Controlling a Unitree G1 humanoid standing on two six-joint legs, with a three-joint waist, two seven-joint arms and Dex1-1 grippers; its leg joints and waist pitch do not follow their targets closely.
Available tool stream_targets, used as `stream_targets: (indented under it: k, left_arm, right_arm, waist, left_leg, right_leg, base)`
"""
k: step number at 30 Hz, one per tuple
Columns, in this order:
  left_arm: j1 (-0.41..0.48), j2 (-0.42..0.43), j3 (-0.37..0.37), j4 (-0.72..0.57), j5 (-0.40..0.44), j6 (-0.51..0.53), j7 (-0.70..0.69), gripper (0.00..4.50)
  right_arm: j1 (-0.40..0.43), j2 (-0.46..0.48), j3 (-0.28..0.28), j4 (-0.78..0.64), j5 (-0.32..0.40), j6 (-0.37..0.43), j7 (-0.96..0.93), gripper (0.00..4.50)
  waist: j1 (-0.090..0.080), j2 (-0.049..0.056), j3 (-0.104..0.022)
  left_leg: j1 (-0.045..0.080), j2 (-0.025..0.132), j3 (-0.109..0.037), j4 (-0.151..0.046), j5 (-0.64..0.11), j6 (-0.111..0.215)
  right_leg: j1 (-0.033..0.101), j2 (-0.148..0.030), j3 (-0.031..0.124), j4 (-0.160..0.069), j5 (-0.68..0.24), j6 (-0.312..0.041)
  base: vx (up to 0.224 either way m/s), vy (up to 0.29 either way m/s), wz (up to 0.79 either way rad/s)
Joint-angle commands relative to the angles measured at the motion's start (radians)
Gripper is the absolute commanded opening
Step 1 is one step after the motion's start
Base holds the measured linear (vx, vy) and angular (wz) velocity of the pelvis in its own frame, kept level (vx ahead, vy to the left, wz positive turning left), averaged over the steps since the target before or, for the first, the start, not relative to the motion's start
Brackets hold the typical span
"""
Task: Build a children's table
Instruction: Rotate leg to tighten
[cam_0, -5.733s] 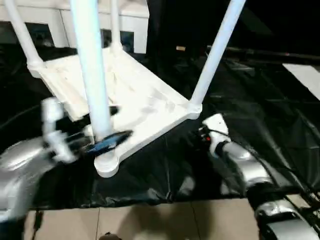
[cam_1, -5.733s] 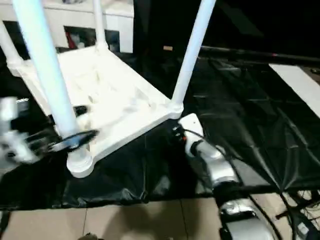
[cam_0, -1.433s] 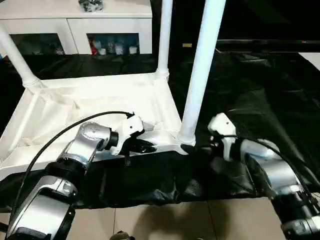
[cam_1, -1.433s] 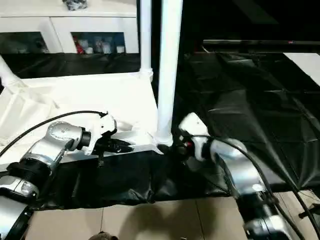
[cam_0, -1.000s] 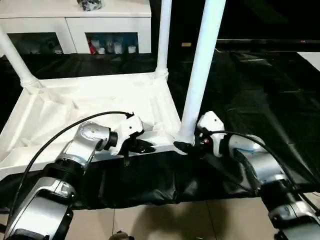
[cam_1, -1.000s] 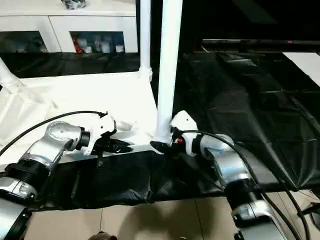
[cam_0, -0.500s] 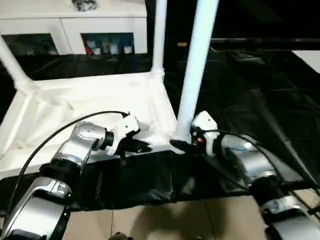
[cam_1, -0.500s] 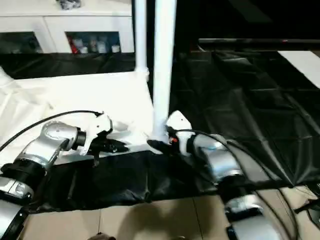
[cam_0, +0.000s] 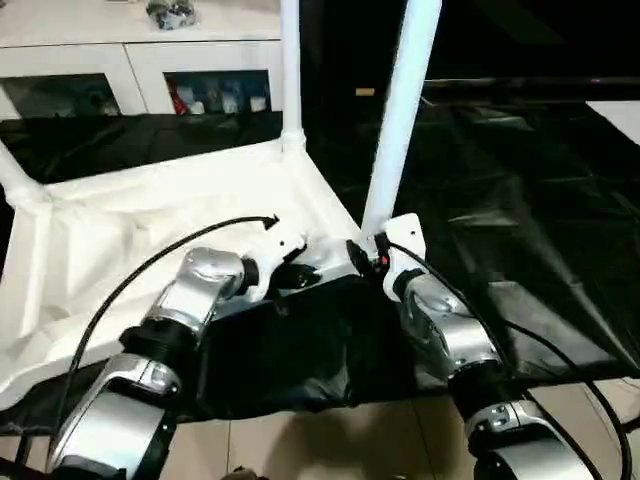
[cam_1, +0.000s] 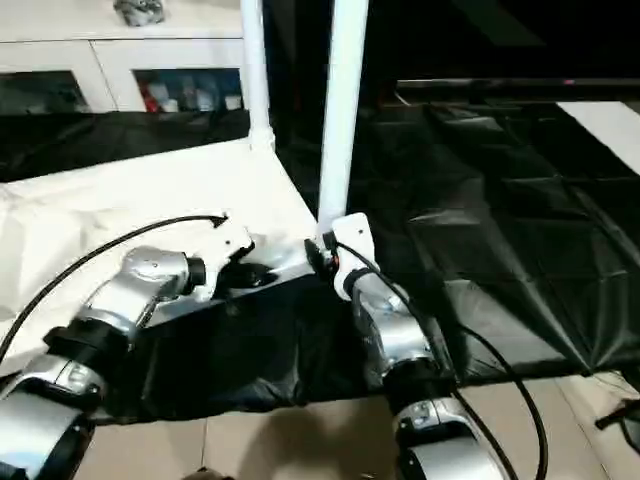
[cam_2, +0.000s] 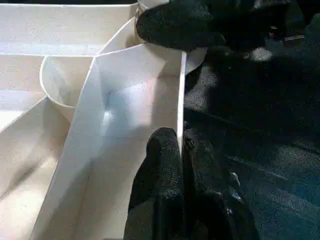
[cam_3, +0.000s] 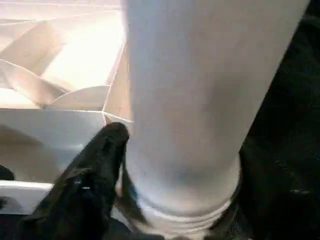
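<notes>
**At the near corner, both grippers gripped the upturned table**

On the tabletop's near rim, the left gripper (cam_2: 181, 165) was clenched on the thin white wall, one black finger (cam_2: 160, 170) inside it and the other outside. Just beside it, at the corner socket, the right gripper (cam_0: 362, 258) was closed around the base of the nearest leg (cam_0: 398, 110); its one visible finger (cam_3: 92, 175) pressed against the tube just above the collar, with the other hidden behind the leg.

Outward from the grippers, the tabletop (cam_0: 130, 225) lay upside down on black sheeting (cam_0: 520, 200), its ribbed underside facing up. The gripped leg rose upright from the near right corner socket. A second leg (cam_0: 291, 70) stood in the far corner socket, and a third (cam_0: 18, 175) leaned up from the left corner. Both silver forearms reached in from the lower edge, a black cable (cam_0: 140, 280) looping over the left one. Behind the sheeting stood a white glass-doored cabinet (cam_0: 130, 75) with small items on its shelves.
</notes>
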Motion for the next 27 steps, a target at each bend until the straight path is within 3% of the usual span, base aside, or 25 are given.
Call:
stream_targets:
  k: [1,4,8,11,14,17,20,27]
  left_arm:
    - [0.012,-0.066,-0.005,-0.025,-0.036,-0.042,0.026,0.00]
    - [0.036,-0.009,-0.007,-0.054,-0.047,-0.067,-0.072,0.00]
    - [0.064,0.074,-0.013,-0.078,-0.071,-0.101,-0.230,0.00]
    - [0.072,0.093,-0.011,-0.090,-0.090,-0.106,-0.284,0.00]
    - [0.084,0.143,-0.016,-0.126,-0.121,-0.088,-0.415,0.00]
    - [0.082,0.159,-0.024,-0.125,-0.120,-0.093,-0.446,0.00]
    - [0.076,0.169,-0.028,-0.113,-0.112,-0.102,-0.459,0.00]
    - [0.066,0.169,-0.008,-0.101,-0.106,-0.090,-0.420,0.00]
  right_arm:
    - [0.000,0.073,0.104,-0.028,0.025,-0.032,0.150,3.79]
    - [-0.001,-0.011,0.088,-0.048,0.042,-0.047,0.254,3.96]
    - [0.010,-0.141,0.111,-0.100,0.071,-0.032,0.482,3.96]
    - [0.020,-0.176,0.126,-0.125,0.087,-0.024,0.572,3.96]
    - [0.029,-0.254,0.175,-0.161,0.104,-0.001,0.783,3.96]
    - [0.021,-0.266,0.190,-0.152,0.102,0.006,0.828,3.62]
    - [0.012,-0.270,0.204,-0.137,0.096,0.005,0.855,3.45]
    - [0.007,-0.244,0.190,-0.130,0.106,0.016,0.819,2.92]
  waist:
    - [0.002,-0.008,-0.060]
    - [0.003,-0.006,-0.064]
    - [0.005,-0.006,-0.067]
    - [0.013,-0.004,-0.066]
    - [0.023,-0.006,-0.065]
    - [0.029,-0.003,-0.063]
    - [0.029,-0.009,-0.063]
    - [0.030,-0.010,-0.064]
  left_leg:
    - [0.010,0.023,-0.019,-0.073,-0.270,0.001]
    - [0.007,0.024,-0.017,-0.069,-0.244,0.021]
    - [0.004,0.023,-0.012,-0.063,-0.173,0.058]
    - [0.007,0.029,-0.009,-0.062,-0.169,0.068]
    - [0.011,0.034,-0.009,-0.063,-0.196,0.063]
    - [0.014,0.034,-0.008,-0.066,-0.218,0.046]
    - [0.014,0.033,-0.009,-0.067,-0.218,0.034]
    - [0.011,0.032,-0.009,-0.066,-0.190,0.037]
  right_leg:
    - [0.039,-0.060,0.038,-0.089,-0.264,-0.172]
    - [0.044,-0.059,0.038,-0.083,-0.205,-0.186]
    - [0.050,-0.056,0.034,-0.071,-0.082,-0.229]
    - [0.049,-0.054,0.032,-0.068,-0.071,-0.243]
    - [0.046,-0.055,0.032,-0.068,-0.101,-0.247]
    - [0.042,-0.057,0.033,-0.072,-0.142,-0.245]
    - [0.042,-0.059,0.034,-0.072,-0.157,-0.241]
    - [0.044,-0.060,0.033,-0.069,-0.125,-0.244]
  base:
    - [0.000,0.000,0.00]
    - [0.000,0.000,0.00]
    - [0.000,0.000,0.00]
    - [0.000,0.000,0.00]
    - [0.000,0.000,0.00]
    - [0.000,0.000,0.00]
    - [0.000,0.000,0.00]
    - [0.000,0.000,0.00]
